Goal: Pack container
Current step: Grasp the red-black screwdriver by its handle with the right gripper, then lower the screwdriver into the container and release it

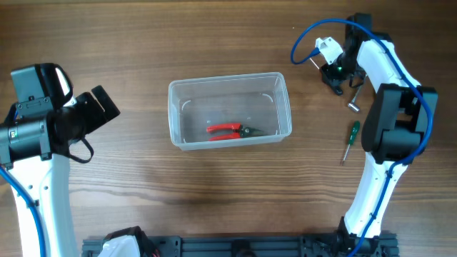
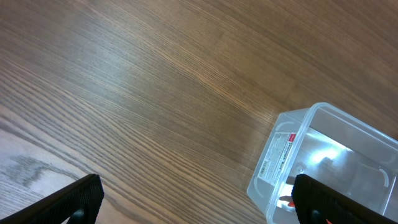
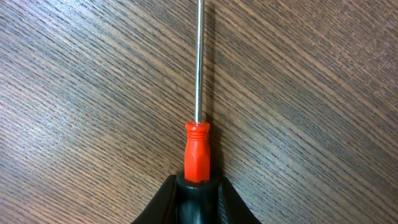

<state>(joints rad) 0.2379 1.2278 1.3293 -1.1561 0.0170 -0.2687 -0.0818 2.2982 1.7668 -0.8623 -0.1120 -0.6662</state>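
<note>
Right gripper (image 3: 198, 185): fingers pinching the red-handled screwdriver (image 3: 198, 146), far right of the container (image 1: 230, 86).
Left gripper (image 2: 199, 202): fingers spread wide, left of the container.
Container: mid-table (image 1: 143, 43), red pliers (image 1: 227, 129) inside.
Green screwdriver (image 1: 351, 134): right of the container.

A brown wood-grain table (image 1: 214, 207) fills every view.

surface: brown wood-grain tabletop (image 1: 143, 207), fills all three views | grain: fine dark streaks along its length | near edge: black metal rail (image 1: 214, 248) | light: even, pale sheen on the wood
</note>
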